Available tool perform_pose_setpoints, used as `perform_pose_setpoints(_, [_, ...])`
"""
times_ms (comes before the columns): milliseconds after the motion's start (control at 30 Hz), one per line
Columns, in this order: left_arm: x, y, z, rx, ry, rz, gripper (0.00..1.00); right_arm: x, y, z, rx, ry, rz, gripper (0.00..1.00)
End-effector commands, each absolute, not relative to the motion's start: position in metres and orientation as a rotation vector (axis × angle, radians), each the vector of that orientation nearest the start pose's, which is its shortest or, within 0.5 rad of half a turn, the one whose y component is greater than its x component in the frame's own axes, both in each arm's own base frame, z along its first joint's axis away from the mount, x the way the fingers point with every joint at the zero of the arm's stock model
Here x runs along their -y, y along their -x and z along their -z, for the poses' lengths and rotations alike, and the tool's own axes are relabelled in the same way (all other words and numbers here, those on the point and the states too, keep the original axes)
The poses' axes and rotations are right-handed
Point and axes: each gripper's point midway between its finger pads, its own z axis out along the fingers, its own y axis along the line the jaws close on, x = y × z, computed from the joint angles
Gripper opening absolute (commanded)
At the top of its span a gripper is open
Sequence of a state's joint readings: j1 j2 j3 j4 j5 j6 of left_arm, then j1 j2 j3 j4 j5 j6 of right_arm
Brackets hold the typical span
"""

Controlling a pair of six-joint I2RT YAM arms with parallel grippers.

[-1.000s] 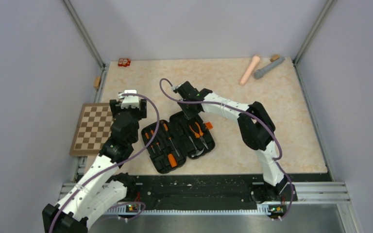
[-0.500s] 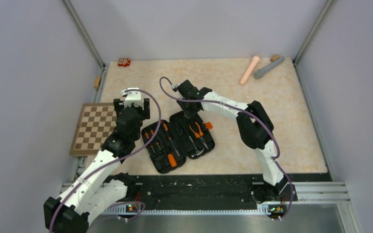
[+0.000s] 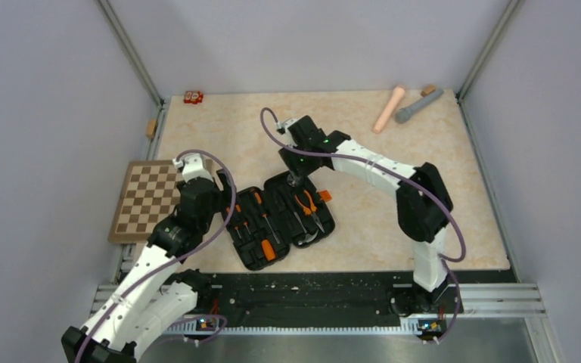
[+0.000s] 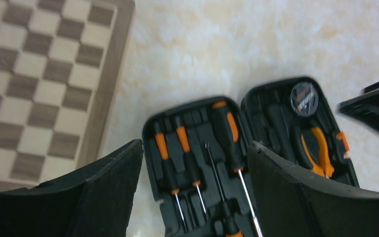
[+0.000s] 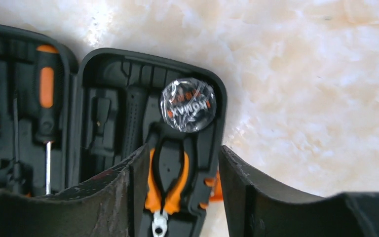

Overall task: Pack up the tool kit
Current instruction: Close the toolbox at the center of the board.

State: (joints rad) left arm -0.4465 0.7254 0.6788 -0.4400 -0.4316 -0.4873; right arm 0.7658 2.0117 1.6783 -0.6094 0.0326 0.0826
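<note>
1. Plainly, the case [image 5: 123, 69] lies open and flat on the tabletop [image 3: 219, 128] near the chessboard [image 3: 145, 200], both halves facing up so the slots can be reached.
2. Screwdrivers [image 4: 232, 128] and pliers [image 4: 317, 150] sit in their slots (closing the lid looks like what is left).
3. The left jaws hang apart above the screwdriver half, gripping nothing. The right jaws, also apart, hover over the pliers without clamping them.
4. A shiny wrapped disc [image 5: 187, 104] bears lettering, upside down and too glared to read.

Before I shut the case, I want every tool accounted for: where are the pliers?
In the top view the pliers lie in the case's right half, beside the orange latch, with a wrapped disc just past their handles.
</note>
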Motion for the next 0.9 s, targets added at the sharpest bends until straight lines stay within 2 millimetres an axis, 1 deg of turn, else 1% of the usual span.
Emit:
perform_pose_setpoints(0, [0.079, -0.235, -0.142, -2.144, 0.452, 0.298, 0.82, -0.313, -0.363, -0.161, -2.289, 0.687, -0.363, 0.55])
perform_pose_setpoints(67, [0.083, -0.229, -0.128, -2.174, 0.482, 0.327, 0.82, -0.298, -0.355, -0.154, -2.311, 0.653, -0.372, 0.56])
perform_pose_setpoints(100, [0.084, -0.226, -0.121, -2.189, 0.494, 0.34, 0.82, -0.29, -0.347, -0.148, -2.331, 0.643, -0.381, 0.57])
perform_pose_setpoints(167, [0.088, -0.222, -0.11, -2.215, 0.523, 0.367, 0.82, -0.277, -0.338, -0.139, -2.352, 0.615, -0.381, 0.58])
perform_pose_setpoints(300, [0.096, -0.219, -0.089, -2.251, 0.559, 0.413, 0.82, -0.264, -0.316, -0.122, -2.401, 0.596, -0.435, 0.59])
perform_pose_setpoints(400, [0.103, -0.219, -0.076, -2.275, 0.577, 0.445, 0.81, -0.263, -0.303, -0.108, -2.43, 0.587, -0.498, 0.59])
perform_pose_setpoints(467, [0.103, -0.219, -0.065, -2.294, 0.596, 0.435, 0.81, -0.265, -0.296, -0.098, -2.453, 0.588, -0.53, 0.59])
perform_pose_setpoints(633, [0.095, -0.217, -0.047, -2.345, 0.605, 0.344, 0.79, -0.268, -0.289, -0.074, -2.492, 0.58, -0.57, 0.55])
perform_pose_setpoints(700, [0.093, -0.216, -0.04, -2.368, 0.608, 0.312, 0.74, -0.269, -0.286, -0.067, -2.507, 0.583, -0.585, 0.53])
perform_pose_setpoints(767, [0.096, -0.215, -0.037, -2.389, 0.6, 0.32, 0.67, -0.271, -0.285, -0.064, -2.511, 0.583, -0.599, 0.51])
perform_pose_setpoints(867, [0.102, -0.217, -0.042, -2.396, 0.574, 0.35, 0.54, -0.273, -0.284, -0.059, -2.519, 0.583, -0.611, 0.5])
